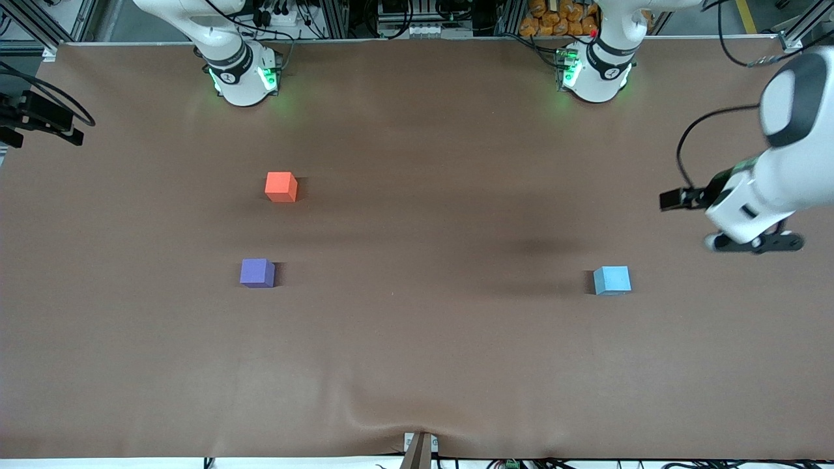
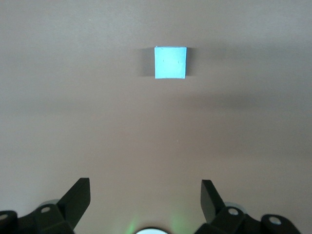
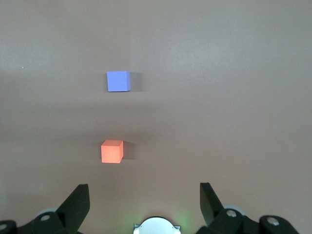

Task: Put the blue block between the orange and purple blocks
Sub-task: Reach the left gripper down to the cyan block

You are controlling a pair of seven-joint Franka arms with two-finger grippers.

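Observation:
The blue block [image 1: 612,281] [image 2: 170,62] lies on the brown table toward the left arm's end. The orange block [image 1: 281,187] [image 3: 112,151] and the purple block [image 1: 257,273] [image 3: 118,81] lie toward the right arm's end, the purple one nearer the front camera, with a bare gap between them. My left gripper [image 1: 756,245] [image 2: 145,197] hangs open and empty over the table's end, off to the side of the blue block. My right gripper [image 3: 145,200] is at the left edge of the front view; its wrist view shows it open, empty and high above the table.
Both arm bases [image 1: 242,78] [image 1: 596,71] stand along the table's edge farthest from the front camera. My right gripper with its cables [image 1: 39,120] juts in at the right arm's end. A small bracket [image 1: 420,449] sits at the nearest edge. The brown cover [image 1: 417,339] is slightly wrinkled there.

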